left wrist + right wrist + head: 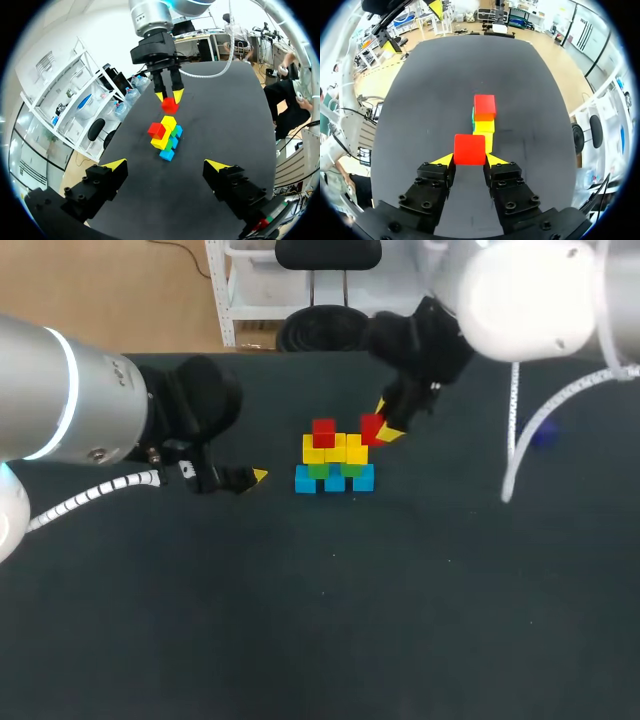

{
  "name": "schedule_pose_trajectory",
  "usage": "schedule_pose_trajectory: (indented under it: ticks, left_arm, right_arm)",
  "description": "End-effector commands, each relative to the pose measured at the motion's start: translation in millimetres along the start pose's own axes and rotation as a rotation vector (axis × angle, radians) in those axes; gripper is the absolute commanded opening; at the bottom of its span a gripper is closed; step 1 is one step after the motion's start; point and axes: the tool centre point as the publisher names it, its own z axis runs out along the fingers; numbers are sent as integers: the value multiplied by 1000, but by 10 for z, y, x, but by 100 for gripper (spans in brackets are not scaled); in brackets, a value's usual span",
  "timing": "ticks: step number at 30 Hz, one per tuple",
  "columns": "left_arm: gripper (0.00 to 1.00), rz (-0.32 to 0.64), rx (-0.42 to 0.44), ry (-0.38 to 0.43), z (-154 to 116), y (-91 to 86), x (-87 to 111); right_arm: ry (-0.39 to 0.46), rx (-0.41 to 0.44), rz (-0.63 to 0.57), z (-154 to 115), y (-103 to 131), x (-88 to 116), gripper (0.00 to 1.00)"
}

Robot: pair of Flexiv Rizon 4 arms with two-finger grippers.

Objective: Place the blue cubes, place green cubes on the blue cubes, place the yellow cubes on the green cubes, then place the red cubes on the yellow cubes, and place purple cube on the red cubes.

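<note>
Red cube point(469, 149), likely light, rigid, smooth, pinched on opposite faces by right gripper point(385, 422) at 1 o'clock of stack point(335, 462); left gripper point(166, 165) spread at 9 o'clock.

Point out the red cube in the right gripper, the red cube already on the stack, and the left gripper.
Held red cube point(469, 149): right wrist view, middle of its facing side.
Stacked red cube point(323, 433): head view, middle of the cube.
Left gripper point(167, 164): left wrist view, midway between its yellow tips.
</note>
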Motion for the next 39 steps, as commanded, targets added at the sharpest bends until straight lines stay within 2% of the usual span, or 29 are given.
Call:
schedule_pose_trajectory:
  ticks: [1, 11, 39]
  left_arm:
    - [100, -1, -6, 1, 6, -11, 1]
    - [100, -1, -6, 1, 6, -11, 1]
    - [100, -1, -6, 1, 6, -11, 1]
  right_arm:
    - [10, -23, 0, 33, -47, -56, 0]
    - [31, -24, 2, 104, -67, -90, 0]
    - [12, -5, 33, 235, -86, -153, 0]
